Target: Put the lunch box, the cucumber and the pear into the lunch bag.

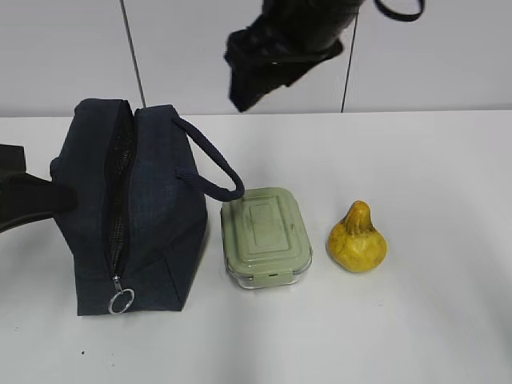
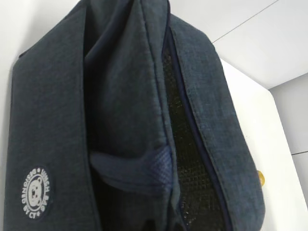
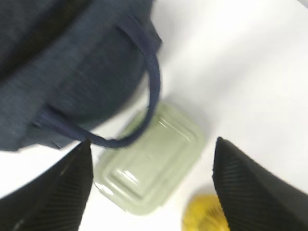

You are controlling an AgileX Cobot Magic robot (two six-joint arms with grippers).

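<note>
Jaws of the right gripper [image 3: 151, 185] spread wide, hanging high above the lunch box [image 1: 266, 237], which lies flat on the tabletop [image 1: 432, 160] directly below and between the fingers [image 3: 252, 187]. Long axis of the box running slantwise across the gap, so probably needs a wrist turn before descending. Left gripper [image 1: 32, 200] closed, at the lunch bag [image 1: 132, 204], apparently pinching its fabric. Pear [image 1: 357, 238] just beyond the box; cucumber unseen.
</note>
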